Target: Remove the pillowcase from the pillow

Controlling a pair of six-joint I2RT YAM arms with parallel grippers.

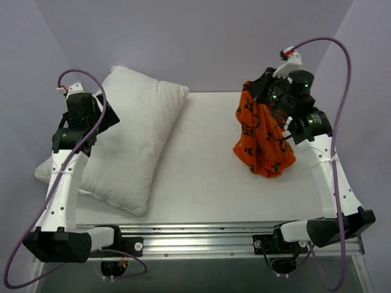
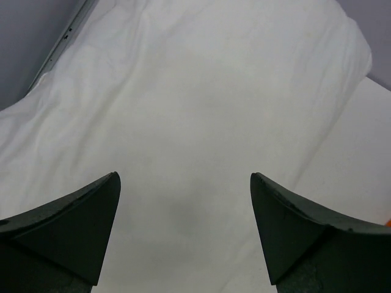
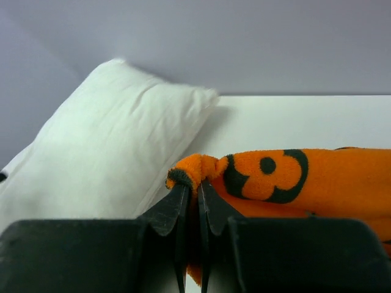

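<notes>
Hanging from the right fingers [image 3: 215,210], the bright orange plush pillowcase with black flower and circle motifs [image 1: 264,139] is fully off the large, plump, plain white stuffed pillow [image 1: 131,143] and sits well apart from it, to the pillow's right. The right fingers are pressed together on a bunched fold at the cover's upper edge. Below that fold the fabric droops in a crumpled mass toward the white desk [image 1: 201,183]; contact between its lower end and the desk cannot be confirmed. The pillow lies bare and diagonal on the desk, slightly wrinkled, one corner pointing to the far side. The left fingers [image 2: 73,226] are spread wide apart with nothing between them, positioned over the pillow's upper surface; they do not touch it. A strip of bare desk separates the pillow from the pillowcase.
</notes>
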